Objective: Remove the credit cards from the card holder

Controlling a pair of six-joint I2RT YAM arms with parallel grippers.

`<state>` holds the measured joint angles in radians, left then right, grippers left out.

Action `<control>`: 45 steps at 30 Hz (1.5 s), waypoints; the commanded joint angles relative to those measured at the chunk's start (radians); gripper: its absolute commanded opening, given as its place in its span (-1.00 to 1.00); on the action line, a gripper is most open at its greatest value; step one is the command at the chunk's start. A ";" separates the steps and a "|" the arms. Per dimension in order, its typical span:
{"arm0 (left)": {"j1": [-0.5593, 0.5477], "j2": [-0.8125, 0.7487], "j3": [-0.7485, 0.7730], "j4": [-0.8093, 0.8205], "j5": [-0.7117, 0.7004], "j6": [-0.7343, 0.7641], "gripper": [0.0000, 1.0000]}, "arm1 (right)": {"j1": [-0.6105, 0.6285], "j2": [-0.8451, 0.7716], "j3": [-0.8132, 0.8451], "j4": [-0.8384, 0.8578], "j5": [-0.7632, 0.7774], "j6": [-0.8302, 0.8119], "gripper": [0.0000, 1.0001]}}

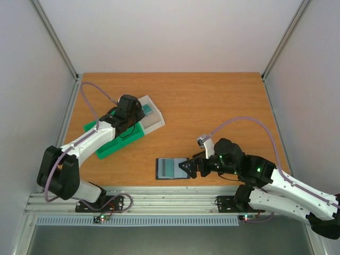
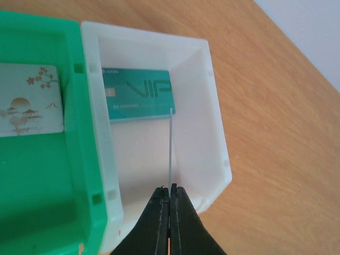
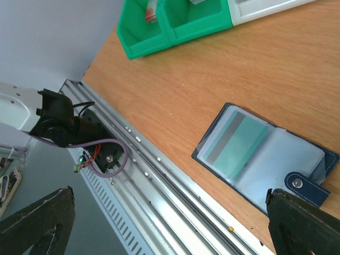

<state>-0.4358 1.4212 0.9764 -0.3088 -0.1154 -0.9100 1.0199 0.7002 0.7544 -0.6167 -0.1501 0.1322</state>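
Pinched shut, the left gripper [image 2: 170,194] holds a thin card [image 2: 170,149] that shows edge-on only as a pale line. It hangs over the white compartment [image 2: 202,85] of a moulded plastic tray [image 1: 114,141] on the table's [image 1: 212,101] left side. Flat in that compartment lies a teal card [image 2: 141,95] marked "VIP", its smaller print too fine to read. The green compartment [image 2: 79,159] beside it holds a pale grey card [image 2: 32,101] printed with blossoms, a sun and pagoda roofs. By the middle of the table's near edge the card holder [image 1: 171,169] lies open, dark navy with a snap tab [image 3: 297,183] and a teal-and-grey card [image 3: 236,146] under its clear sleeve. The right gripper [image 1: 184,169] stands spread wide and empty just beside the holder's right edge.
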 commanded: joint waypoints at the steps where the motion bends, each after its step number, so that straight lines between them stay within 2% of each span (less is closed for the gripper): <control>1: 0.014 0.051 0.055 0.091 -0.113 -0.089 -0.99 | -0.001 0.018 0.019 0.010 -0.002 0.007 0.97; 4: 0.023 0.091 0.067 0.102 -0.122 -0.138 -0.99 | -0.001 0.034 0.041 -0.007 -0.004 0.002 0.97; 15: 0.048 0.200 0.104 0.136 -0.112 -0.172 -0.99 | 0.000 0.050 0.054 -0.009 -0.006 0.010 0.97; 25: 0.055 0.269 0.113 0.207 -0.093 -0.166 -0.99 | 0.000 0.034 0.058 -0.036 0.007 0.021 0.97; 41: 0.058 0.349 0.156 0.206 -0.125 -0.148 -0.99 | 0.000 0.030 0.054 -0.048 0.016 0.023 0.97; 45: 0.058 0.372 0.173 0.202 -0.123 -0.141 -0.88 | 0.000 0.028 0.054 -0.048 0.017 0.021 0.97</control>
<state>-0.3817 1.7630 1.1099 -0.1497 -0.1917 -1.0653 1.0199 0.7391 0.7830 -0.6479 -0.1490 0.1459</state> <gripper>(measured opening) 0.028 0.985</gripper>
